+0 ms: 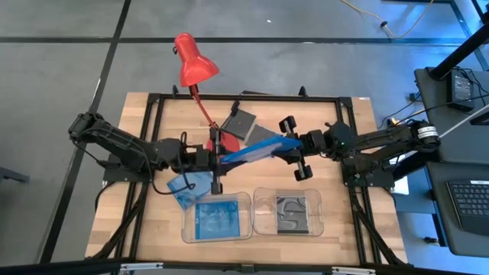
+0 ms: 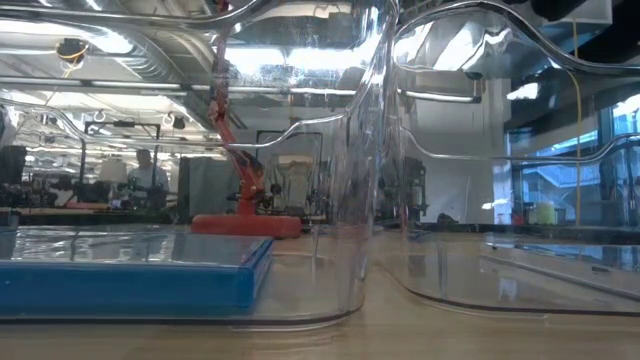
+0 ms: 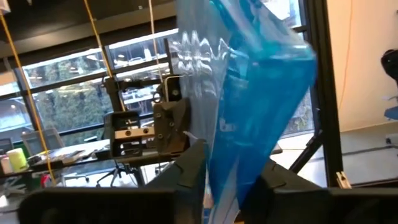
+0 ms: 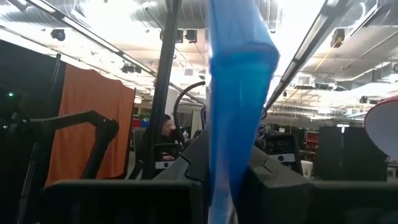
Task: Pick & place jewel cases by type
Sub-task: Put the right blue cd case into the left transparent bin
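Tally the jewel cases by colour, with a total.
Blue: 3 – one held up between both arms, one in the left tray, one beside that tray.
Dark: 3 – two behind the arms, one in the right tray.
Total: 6

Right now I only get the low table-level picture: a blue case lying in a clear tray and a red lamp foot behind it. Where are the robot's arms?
Observer: Both arms meet above the middle of the table, with a lifted blue case in the air between them.
Operator: Which arm has hold of it?
Observer: Both do. The left tool is closed on one end and the right tool on the other.
Operator: Is anything in the second tray beside mine?
Observer: Yes, the right tray holds a dark case.
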Tool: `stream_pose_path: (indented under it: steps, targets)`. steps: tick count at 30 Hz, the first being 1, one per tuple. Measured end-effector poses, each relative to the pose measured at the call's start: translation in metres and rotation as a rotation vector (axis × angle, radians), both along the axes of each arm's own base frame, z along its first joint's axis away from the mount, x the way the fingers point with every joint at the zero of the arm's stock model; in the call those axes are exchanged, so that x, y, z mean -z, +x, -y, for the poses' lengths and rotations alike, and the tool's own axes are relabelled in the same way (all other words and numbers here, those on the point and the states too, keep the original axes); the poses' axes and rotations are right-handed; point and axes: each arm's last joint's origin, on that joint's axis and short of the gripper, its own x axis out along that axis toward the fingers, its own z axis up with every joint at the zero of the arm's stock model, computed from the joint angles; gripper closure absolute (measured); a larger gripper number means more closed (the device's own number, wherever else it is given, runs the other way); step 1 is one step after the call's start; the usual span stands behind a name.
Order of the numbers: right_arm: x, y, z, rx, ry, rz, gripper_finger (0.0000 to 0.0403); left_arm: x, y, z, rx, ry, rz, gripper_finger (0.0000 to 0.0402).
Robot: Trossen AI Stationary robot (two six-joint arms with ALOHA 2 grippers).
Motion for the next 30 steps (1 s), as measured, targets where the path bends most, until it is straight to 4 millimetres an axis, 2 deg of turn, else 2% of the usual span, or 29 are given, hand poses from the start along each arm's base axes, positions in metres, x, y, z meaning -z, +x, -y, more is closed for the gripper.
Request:
stream_pose_path:
  steps: [3, 7, 10, 14, 20, 26, 30]
  targets:
    - [0.000, 0.000, 0.000, 0.019, -0.035, 0.011, 0.0357, 0.000, 0.000, 0.000, -0.003, 0.000, 0.000, 0.0358]
    - [0.001, 0.000, 0.000, 0.021, -0.063, 0.002, 0.0347, 0.000, 0.000, 0.000, -0.030, -0.006, -0.006, 0.0350]
    - [0.003, 0.001, -0.001, 0.011, -0.062, -0.025, 0.0324, 0.002, -0.001, 0.001, -0.089, -0.018, -0.024, 0.0344]
    - [0.009, 0.004, -0.001, 0.004, -0.048, -0.093, 0.0288, 0.005, -0.002, 0.003, -0.117, -0.015, -0.058, 0.0354]
    - [0.018, 0.006, 0.002, 0.097, -0.022, -0.236, 0.0248, 0.005, -0.004, 0.007, -0.166, -0.030, -0.071, 0.0359]
    - [0.017, -0.016, 0.009, 0.295, -0.040, -0.425, 0.0240, 0.012, -0.009, 0.017, -0.272, -0.057, -0.136, 0.0348]
    - [0.012, -0.038, 0.013, 0.387, -0.028, -0.518, 0.0242, 0.019, -0.011, 0.023, -0.247, -0.148, -0.183, 0.0357]
